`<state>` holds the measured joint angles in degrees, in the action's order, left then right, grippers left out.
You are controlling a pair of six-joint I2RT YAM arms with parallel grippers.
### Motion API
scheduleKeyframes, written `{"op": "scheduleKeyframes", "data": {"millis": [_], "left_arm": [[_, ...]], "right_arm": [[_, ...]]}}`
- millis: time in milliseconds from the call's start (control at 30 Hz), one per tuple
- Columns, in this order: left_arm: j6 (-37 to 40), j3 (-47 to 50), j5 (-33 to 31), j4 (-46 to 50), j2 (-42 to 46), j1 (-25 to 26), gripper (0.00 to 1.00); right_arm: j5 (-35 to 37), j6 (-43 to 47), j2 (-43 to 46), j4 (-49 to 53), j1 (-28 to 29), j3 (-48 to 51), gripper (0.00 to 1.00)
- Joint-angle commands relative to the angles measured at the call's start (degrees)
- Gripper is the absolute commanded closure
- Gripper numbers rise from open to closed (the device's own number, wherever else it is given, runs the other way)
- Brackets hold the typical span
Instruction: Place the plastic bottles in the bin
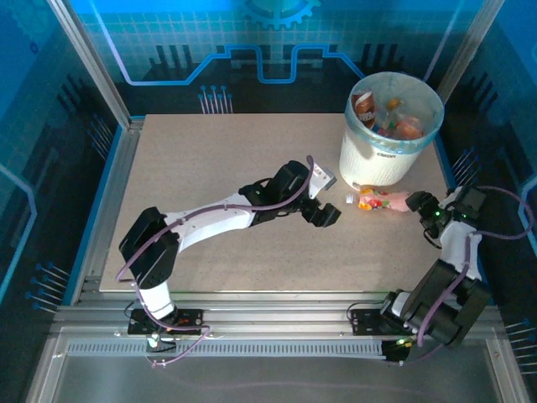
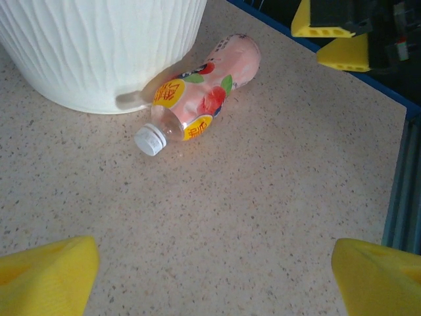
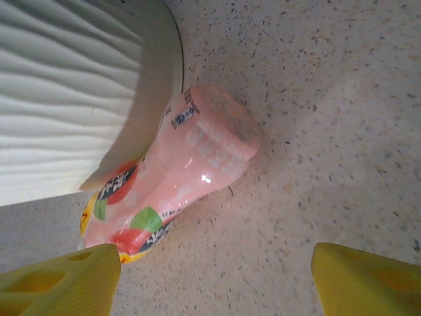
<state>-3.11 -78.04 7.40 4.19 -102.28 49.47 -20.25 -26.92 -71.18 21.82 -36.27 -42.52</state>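
A pink bottle (image 2: 200, 95) lies on its side on the table (image 1: 210, 168), on the near side of the bin (image 1: 377, 158) and tight against its base. Its white cap (image 2: 150, 140) points left and its flat bottom points right. The label shows red, green and yellow fruit art. The bin is a round white bucket with a rippled wall, lined with a light-blue bag (image 1: 430, 101), standing at the table's far right. Several bottles (image 1: 394, 119) lie piled inside it.

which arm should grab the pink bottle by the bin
Right, probably: the right gripper is open at the base of the pink bottle beside the bin; the left gripper stands farther off.
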Motion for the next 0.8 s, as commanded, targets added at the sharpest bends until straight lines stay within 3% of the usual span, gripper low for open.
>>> {"op": "scheduleKeyframes", "data": {"millis": [0, 467, 767], "left_arm": [[-0.8, -3.6, 1.3, 0.1, -3.1, 0.0, 0.07], [4.2, -18.0, 1.7, 0.7, -21.5, -2.0, 0.07], [9.6, -27.7, 7.8, 2.6, -31.9, -3.4, 0.06]], "right_arm": [[-3.4, -2.1, -4.3, -7.0, -1.7, -2.7, 0.22], [-6.0, -7.4, -21.4, -12.6, 0.4, -10.7, 0.2], [-4.7, -8.4, -27.7, -11.5, 3.3, -13.7, 0.19]]}}
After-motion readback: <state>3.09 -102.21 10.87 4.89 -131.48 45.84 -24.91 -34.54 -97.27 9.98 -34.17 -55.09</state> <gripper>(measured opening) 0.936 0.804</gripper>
